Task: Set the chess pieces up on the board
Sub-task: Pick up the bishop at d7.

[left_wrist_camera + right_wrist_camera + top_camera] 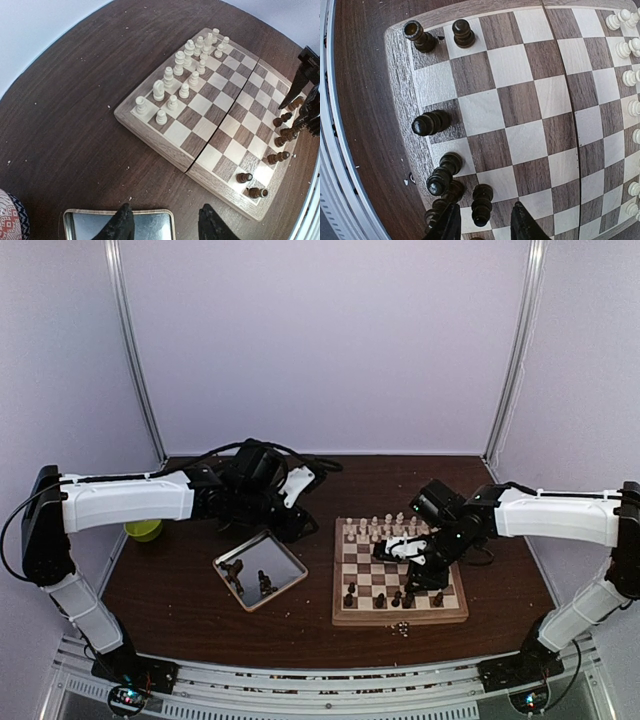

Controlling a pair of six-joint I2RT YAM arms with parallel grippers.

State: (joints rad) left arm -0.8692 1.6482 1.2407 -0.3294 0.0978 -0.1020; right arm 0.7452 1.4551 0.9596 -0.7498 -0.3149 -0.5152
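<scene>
The board lies right of centre on the table. Cream chess pieces fill its far two rows, and several dark pieces stand along its near rows. My right gripper hangs low over the near right part of the board. Its jaws are open around an upright dark piece, with a gap on each side. More dark pieces crowd close to its left finger. My left gripper is open and empty, hovering over the far corner of the silver tray.
The silver tray left of the board holds a few dark pieces. A yellow-green cup sits at the far left behind my left arm. Small beads lie by the board's near edge. White enclosure walls surround the table.
</scene>
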